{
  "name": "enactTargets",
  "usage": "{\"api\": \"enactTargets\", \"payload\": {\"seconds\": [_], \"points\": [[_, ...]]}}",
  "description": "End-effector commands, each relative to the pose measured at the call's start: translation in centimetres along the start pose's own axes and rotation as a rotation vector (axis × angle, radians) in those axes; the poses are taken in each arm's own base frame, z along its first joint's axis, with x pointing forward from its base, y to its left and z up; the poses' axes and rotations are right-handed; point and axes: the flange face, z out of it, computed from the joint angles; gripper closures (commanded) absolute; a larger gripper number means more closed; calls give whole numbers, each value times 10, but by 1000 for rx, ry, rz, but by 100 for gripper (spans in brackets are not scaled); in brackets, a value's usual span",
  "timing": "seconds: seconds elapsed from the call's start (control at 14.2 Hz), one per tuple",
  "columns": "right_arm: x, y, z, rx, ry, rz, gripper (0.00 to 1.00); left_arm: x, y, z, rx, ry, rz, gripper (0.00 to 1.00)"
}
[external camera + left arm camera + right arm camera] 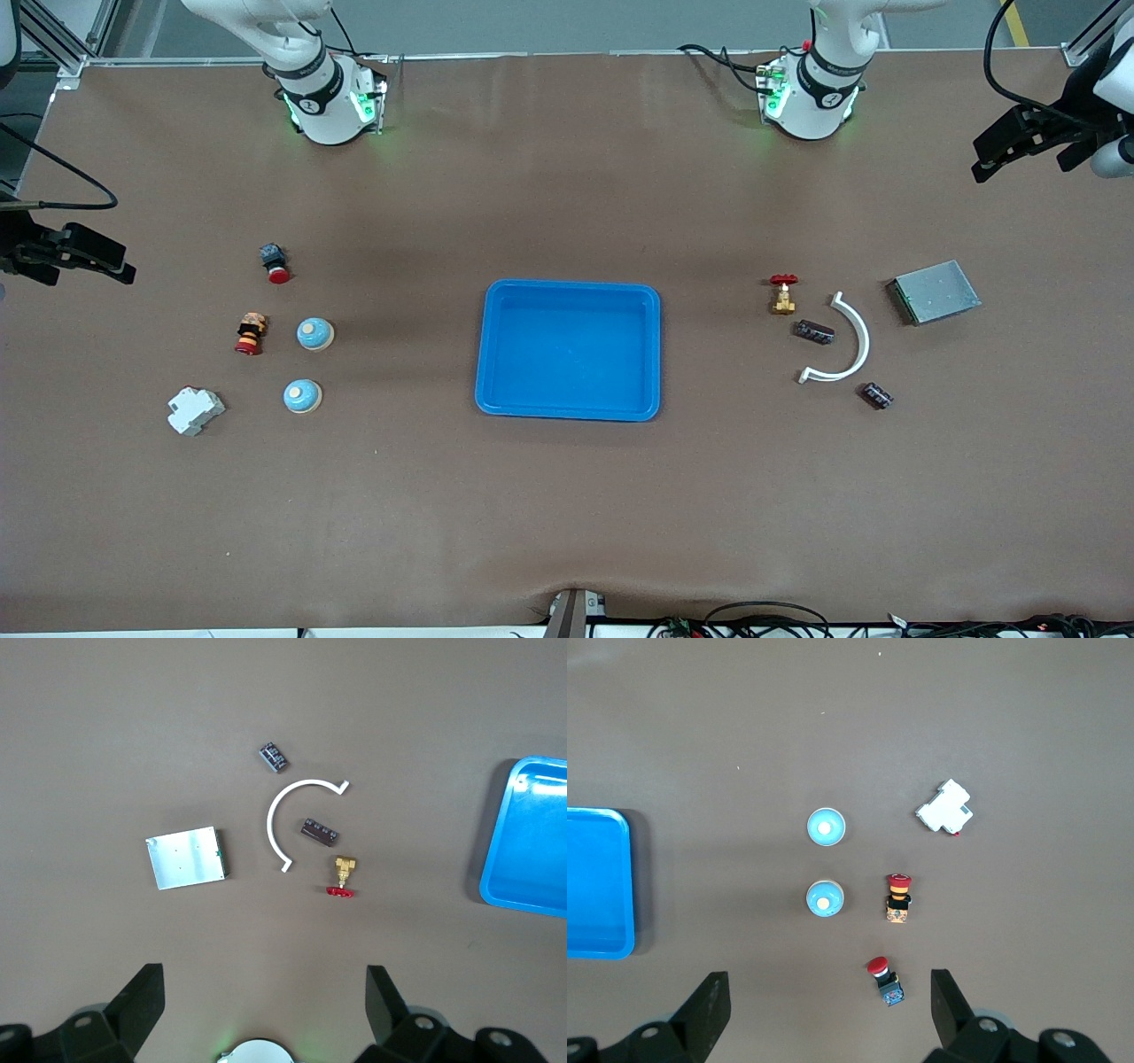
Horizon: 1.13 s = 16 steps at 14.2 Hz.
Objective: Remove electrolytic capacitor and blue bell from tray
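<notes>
We see both hands spread and empty — the left hand (1019, 146) and right hand (75, 257) half cut off at the worktop (567, 514) ends. Two bells (314, 334) and two capacitors (813, 332) flank the blue tray (569, 409).

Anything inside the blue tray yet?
Nothing: the blue tray shows only its bare floor, fully visible in the front view. Capacitors and bells lie outside on the table.

The table (567, 514) wears a matt brown covering, smooth like paper. At its middle the blue tray (569, 409) looks like glossy moulded plastic. Toward the left arm's end from the tray, a flat plate (935, 291) shows dull grey metal, and a white arc (852, 341) looks like smooth plastic.
</notes>
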Motion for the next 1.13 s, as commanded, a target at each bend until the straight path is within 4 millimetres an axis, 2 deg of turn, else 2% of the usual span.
{"api": "enactTargets", "payload": {"seconds": [0.0, 0.28, 0.71, 1.06], "points": [[-4, 2, -5, -2, 7, 19, 0, -6, 3, -5, -20, 0, 22, 0], [-5, 14, -2, -3, -8, 74, 0, -3, 11, 2, -17, -13, 37, 0], [-6, 16, 2, -4, -20, 79, 0, -1, 1, -16, -20, 22, 14, 0], [-6, 16, 3, -4, -23, 79, 0, 0, -1, -18, -14, 29, 9, 0]]}}
